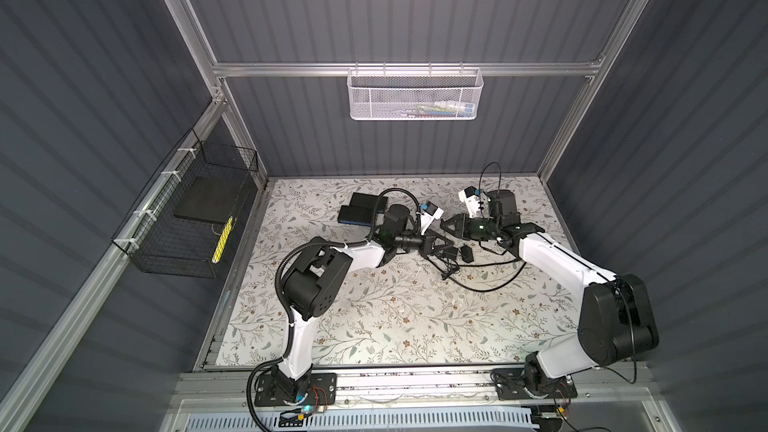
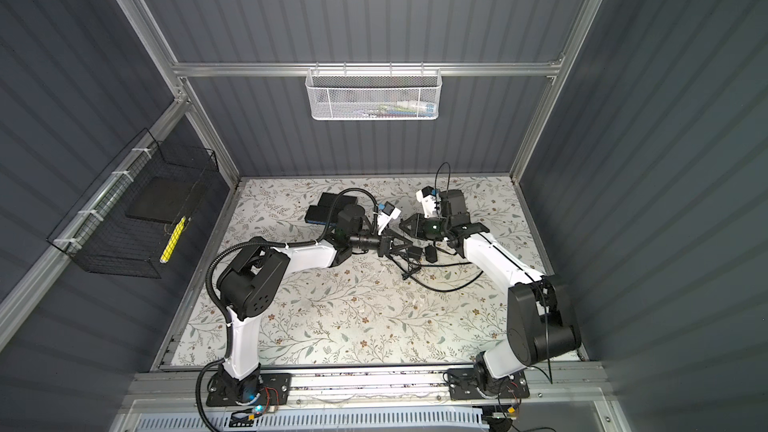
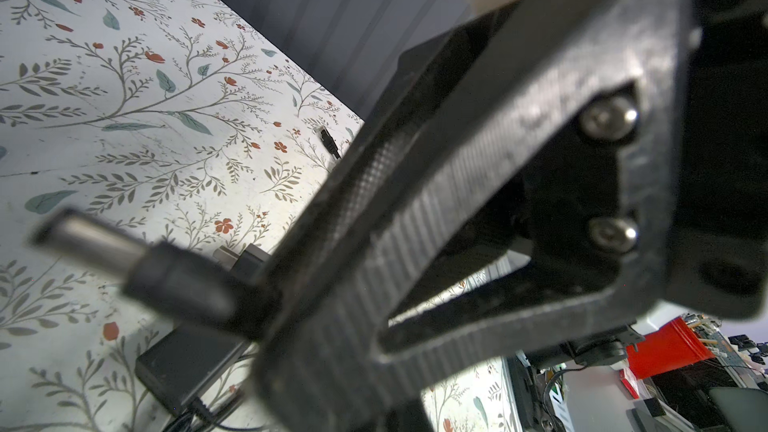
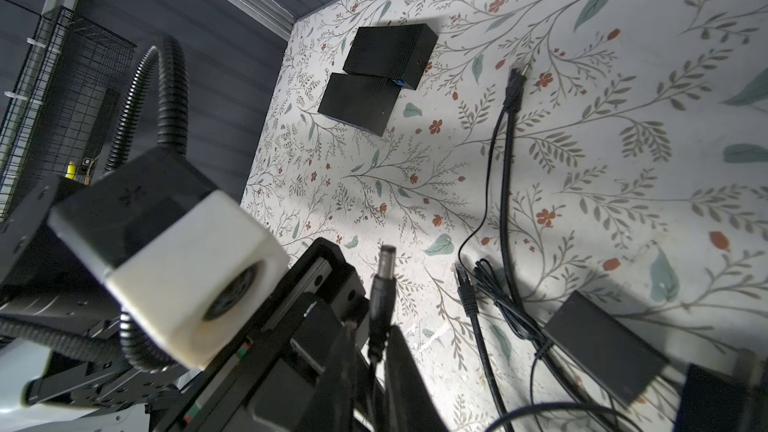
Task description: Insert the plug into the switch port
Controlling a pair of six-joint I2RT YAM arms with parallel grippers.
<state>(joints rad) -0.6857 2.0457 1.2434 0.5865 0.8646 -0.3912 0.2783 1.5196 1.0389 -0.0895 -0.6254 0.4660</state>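
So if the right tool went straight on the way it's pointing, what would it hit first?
Most likely the left tool, which holds the plug just in front of the right tool. Depth is unclear, so it might clip the left arm's white camera first.

You have, by colour:
- Tabletop: white, printed with grey-green leaf sprigs and small rust-red flowers.
- Nearer switch box: black top, blue long side.
- Farther switch box: black, blue edge.
- Plug: black sleeve, silver tip.
- Cable and adapter brick: black.
- Back basket: white mesh.
- Side basket: black wire, yellow strip inside.
- Your walls: dark grey-blue, ribbed.
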